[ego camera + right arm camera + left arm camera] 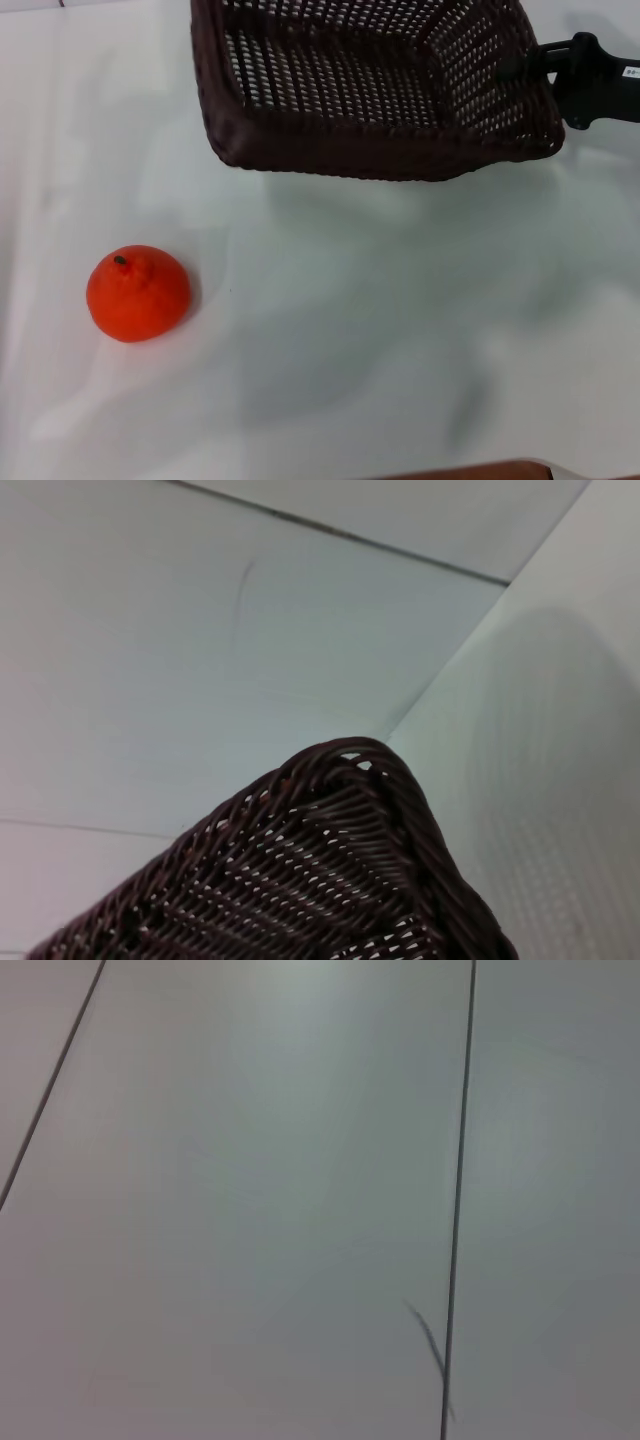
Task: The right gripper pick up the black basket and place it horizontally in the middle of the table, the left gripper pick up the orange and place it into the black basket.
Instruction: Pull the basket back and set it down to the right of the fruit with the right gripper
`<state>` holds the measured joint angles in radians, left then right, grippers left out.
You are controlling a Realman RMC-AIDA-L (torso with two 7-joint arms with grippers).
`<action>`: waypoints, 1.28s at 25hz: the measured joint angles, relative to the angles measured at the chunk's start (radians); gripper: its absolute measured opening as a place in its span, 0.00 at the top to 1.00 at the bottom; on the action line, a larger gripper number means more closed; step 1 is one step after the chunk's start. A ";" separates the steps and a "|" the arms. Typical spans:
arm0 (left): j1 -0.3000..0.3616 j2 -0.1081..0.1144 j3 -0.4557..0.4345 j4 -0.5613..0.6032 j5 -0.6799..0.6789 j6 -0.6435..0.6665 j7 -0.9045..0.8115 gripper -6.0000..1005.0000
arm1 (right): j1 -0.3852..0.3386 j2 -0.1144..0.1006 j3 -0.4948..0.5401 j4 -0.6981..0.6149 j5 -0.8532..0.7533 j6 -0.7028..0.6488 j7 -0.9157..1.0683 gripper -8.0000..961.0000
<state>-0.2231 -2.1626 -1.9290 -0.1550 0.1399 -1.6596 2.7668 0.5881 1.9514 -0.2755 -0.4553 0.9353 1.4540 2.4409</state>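
One right claw [522, 66] pinches the right rim of the black basket [375, 85], held tilted above the table [380, 320]; the orange [137, 292] sits well apart (front left); a small white label on the claw is unreadable.

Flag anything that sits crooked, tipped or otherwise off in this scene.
The black basket is tilted, its opening tipped toward the camera and its near rim casting a shadow on the table, so it seems lifted. The right gripper is at its right side. The orange sits alone on the table, nothing odd.
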 joint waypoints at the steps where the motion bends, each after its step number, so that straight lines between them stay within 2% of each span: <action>1: -0.001 0.000 0.000 -0.001 0.000 0.001 0.000 0.07 | 0.001 0.000 -0.006 0.002 0.000 0.002 0.005 0.78; 4: -0.003 0.000 -0.002 -0.002 0.000 0.003 0.000 0.07 | 0.003 0.003 -0.018 0.003 0.000 0.000 0.019 0.78; 11: -0.007 0.000 -0.003 -0.002 -0.002 0.006 0.000 0.07 | -0.002 0.034 -0.020 0.005 0.001 -0.009 0.022 0.78; 17: -0.007 0.001 -0.004 -0.001 -0.002 0.008 0.000 0.07 | -0.015 0.044 -0.010 0.026 0.006 -0.021 0.023 0.72; 25: -0.005 0.001 -0.014 -0.001 -0.002 0.017 0.000 0.07 | -0.034 0.054 0.017 0.030 0.014 -0.026 0.024 0.36; 32: 0.006 0.010 0.009 0.000 0.009 0.017 -0.005 0.07 | -0.073 0.060 0.018 0.025 0.071 -0.015 0.006 0.36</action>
<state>-0.2167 -2.1525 -1.9204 -0.1551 0.1486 -1.6423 2.7621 0.5150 2.0116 -0.2576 -0.4301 1.0065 1.4388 2.4466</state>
